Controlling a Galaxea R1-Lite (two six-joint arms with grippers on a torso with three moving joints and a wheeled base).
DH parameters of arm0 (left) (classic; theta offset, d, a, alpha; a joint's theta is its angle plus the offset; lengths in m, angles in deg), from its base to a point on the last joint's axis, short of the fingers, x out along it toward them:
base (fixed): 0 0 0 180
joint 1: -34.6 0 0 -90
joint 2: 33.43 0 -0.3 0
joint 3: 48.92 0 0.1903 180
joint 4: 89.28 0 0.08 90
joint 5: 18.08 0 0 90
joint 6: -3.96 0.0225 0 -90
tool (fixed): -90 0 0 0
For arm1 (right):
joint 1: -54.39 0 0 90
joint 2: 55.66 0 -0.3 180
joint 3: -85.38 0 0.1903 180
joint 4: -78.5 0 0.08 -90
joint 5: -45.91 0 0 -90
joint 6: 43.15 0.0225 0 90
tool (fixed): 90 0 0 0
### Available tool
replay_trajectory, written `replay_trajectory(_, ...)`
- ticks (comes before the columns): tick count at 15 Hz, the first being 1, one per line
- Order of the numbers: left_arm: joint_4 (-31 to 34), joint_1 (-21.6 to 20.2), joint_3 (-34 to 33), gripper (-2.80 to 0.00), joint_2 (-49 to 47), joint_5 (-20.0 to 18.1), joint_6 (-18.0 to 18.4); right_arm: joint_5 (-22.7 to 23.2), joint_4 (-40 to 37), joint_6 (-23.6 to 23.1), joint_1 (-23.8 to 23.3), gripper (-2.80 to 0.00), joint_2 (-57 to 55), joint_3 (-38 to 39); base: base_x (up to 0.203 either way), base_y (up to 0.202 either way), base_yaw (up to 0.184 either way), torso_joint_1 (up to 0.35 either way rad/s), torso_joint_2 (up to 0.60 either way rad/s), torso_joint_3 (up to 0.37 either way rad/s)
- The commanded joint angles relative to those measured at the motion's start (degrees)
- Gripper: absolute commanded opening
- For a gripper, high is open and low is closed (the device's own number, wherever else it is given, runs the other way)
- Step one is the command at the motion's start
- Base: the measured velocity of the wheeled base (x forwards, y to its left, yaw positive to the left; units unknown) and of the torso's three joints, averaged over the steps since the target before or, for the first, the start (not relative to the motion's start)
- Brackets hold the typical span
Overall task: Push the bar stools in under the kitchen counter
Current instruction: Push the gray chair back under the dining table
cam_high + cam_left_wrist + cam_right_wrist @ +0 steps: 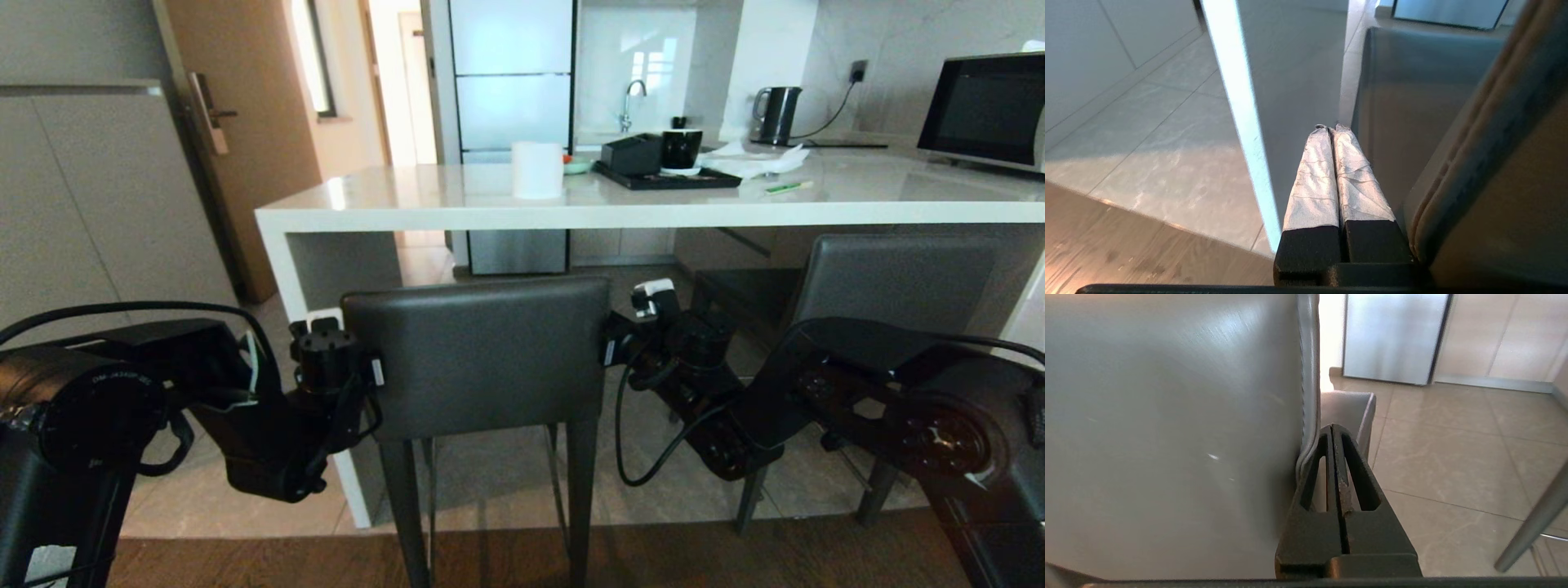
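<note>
Flanking the near bar stool [478, 351], the left gripper [1332, 128] and right gripper [1334, 428] sit against its backrest edges, fingers pressed together on nothing. The stool stands just before the kitchen counter [571, 214]; the 2nd stool [890, 282] sits further under it

A home kitchen. Across the middle of the head view runs a glossy white worktop [457, 200], with a microwave [988, 110] at the upper right and an electric kettle [775, 114] plugged into the wall. Behind it, upper centre, stand a tall fridge [513, 77] and a sink tap [629, 102]. A wooden door [245, 106] shows at the upper left, and bar stools [482, 351] stand on the tiled floor [490, 482].
</note>
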Motion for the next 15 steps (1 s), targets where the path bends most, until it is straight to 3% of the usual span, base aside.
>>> replay_trajectory(1,1.2,-0.1,3.5,-2.80,-3.3,-0.7,0.0,-0.8,1.0,0.0,7.5,-2.80,2.8,1.6,0.000,0.000,0.000,0.000,0.00,0.000)
replay_trajectory(7,3.0,-0.6,6.5,-2.80,-4.0,-3.3,-0.1,-1.0,6.6,-0.8,8.9,-2.80,3.0,10.2,0.000,0.000,0.000,0.000,0.00,0.000)
replay_trajectory(11,-1.5,-1.4,2.1,-2.80,-2.6,-4.8,0.0,-2.2,9.5,-1.5,9.5,-2.80,2.4,11.9,0.000,0.000,0.000,0.000,0.00,0.000)
replay_trajectory(15,-7.2,-1.2,-3.9,-2.80,1.2,-9.7,0.1,-3.6,9.5,-1.4,7.7,-2.80,2.4,12.4,0.000,0.000,0.000,0.000,0.00,0.000)
